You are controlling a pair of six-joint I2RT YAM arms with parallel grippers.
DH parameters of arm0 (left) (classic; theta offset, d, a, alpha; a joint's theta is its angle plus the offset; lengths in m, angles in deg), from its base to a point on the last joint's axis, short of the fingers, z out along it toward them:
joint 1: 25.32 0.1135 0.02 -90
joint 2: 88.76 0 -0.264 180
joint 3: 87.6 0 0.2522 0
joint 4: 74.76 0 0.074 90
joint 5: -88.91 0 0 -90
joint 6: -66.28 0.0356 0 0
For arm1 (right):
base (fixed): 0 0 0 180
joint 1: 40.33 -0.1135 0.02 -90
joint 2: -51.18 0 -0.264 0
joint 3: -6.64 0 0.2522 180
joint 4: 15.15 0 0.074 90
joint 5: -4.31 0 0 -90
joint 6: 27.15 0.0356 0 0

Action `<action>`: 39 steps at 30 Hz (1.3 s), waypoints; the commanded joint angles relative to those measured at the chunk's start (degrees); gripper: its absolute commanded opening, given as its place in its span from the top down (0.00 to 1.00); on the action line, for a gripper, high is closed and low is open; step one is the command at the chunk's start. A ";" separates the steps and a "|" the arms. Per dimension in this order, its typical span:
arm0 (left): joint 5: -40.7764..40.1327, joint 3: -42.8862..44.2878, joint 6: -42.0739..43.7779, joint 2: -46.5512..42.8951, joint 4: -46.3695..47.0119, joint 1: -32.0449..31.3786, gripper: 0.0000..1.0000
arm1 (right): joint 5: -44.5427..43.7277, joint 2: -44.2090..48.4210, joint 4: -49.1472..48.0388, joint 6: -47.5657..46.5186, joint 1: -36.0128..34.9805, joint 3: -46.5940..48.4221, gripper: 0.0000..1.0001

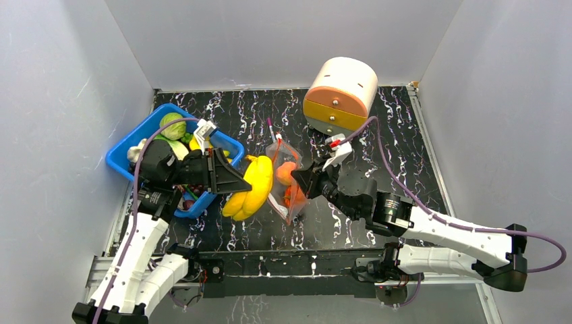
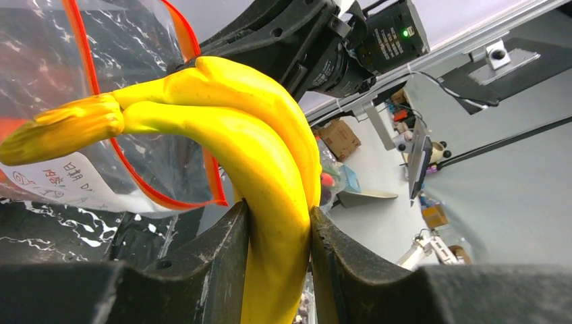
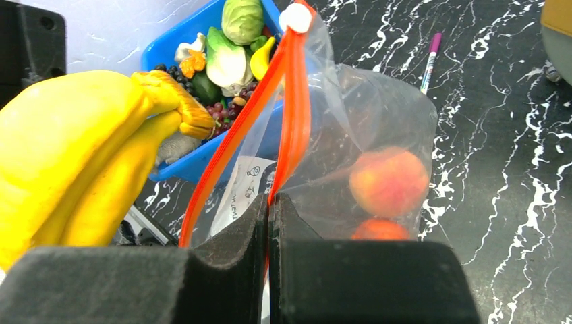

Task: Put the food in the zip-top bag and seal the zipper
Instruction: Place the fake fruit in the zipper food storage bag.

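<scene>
While the left gripper (image 2: 278,229) clenched its jaws, spread just banana-wide, around the yellow plastic banana bunch (image 2: 256,128), the right gripper (image 3: 268,209) pinched its jaws tight on the red-orange zipper strip (image 3: 293,101) of the clear crinkly zip-top bag (image 3: 351,115), round orange fruit (image 3: 389,181) inside. Below lay a black white-veined tabletop (image 1: 405,135), grey walls (image 1: 270,40) around. The bananas hung just beside the bag's gaping mouth, stem end pointing at it, long axis slanting near-left to far-right.

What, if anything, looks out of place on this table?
A stray pen lies on the table just beyond the bag, with no evident use here. Nothing looks spilled: the left gripper grips the bananas beside the bag's open mouth, and the right gripper pinches its red strip.
</scene>
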 commanded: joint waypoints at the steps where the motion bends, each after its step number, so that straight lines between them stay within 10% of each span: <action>1: 0.96 1.40 -7.73 1.52 -0.27 -0.29 0.86 | 2.32 -0.18 -4.55 0.79 0.01 1.22 1.00; 11: -6.92 -8.45 -44.58 1.51 30.19 -1.73 0.87 | 2.18 -5.85 -7.44 9.18 0.00 -0.56 1.00; 28: -14.19 -17.68 -61.99 -1.69 40.07 -4.15 0.87 | 2.52 -4.30 -15.36 11.82 0.09 -2.47 1.00; 39: -15.98 -21.97 -50.67 -1.36 30.47 -4.10 0.88 | 4.80 -5.66 -17.69 12.56 0.09 -1.96 1.00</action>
